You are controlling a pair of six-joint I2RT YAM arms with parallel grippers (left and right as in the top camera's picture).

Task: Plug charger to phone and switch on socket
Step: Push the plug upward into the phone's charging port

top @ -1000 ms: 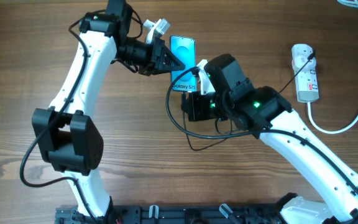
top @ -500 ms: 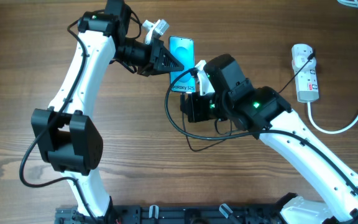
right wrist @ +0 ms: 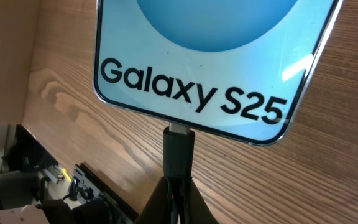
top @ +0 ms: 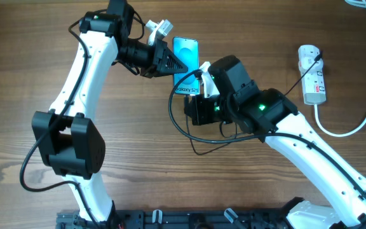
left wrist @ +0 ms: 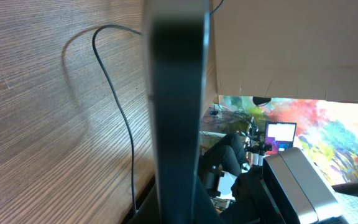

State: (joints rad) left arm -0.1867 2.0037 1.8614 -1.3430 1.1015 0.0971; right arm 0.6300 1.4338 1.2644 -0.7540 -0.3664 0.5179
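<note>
From overhead, the phone [top: 187,47] is held in the air above the top middle of the wooden surface [top: 138,159], its cyan screen facing up. The left end effector [top: 178,65] meets the phone's left edge, narrowed to a grip on it. The right end effector [top: 201,77] is at the phone's lower end, its jaws pinched together on the tip of the charger [top: 171,111]. The charger's thin black cable loops out to the left and below that arm. Well apart, at the right edge, lies the socket [top: 314,86] (a white strip with a black plug seated at its upper end). Its white cord [top: 348,130] curves away along the right side.

In the left wrist view, a dark, blurred bar runs top to bottom through the middle, which reads as the phone [left wrist: 176,93] seen edge-on. The jaws themselves cannot be made out here. The charger [left wrist: 118,112] trails in an arc over the surface [left wrist: 42,124] to the left.

In the right wrist view, the phone [right wrist: 204,50] fills the top, its white band reading "Galaxy S25". The connector tip [right wrist: 178,146] stands upright against the middle of the phone's bottom edge, touching it (how deep it sits cannot be told). The right end effector [right wrist: 178,202] is closed tight on the connector from below, with the surface [right wrist: 278,180] around it.
</note>
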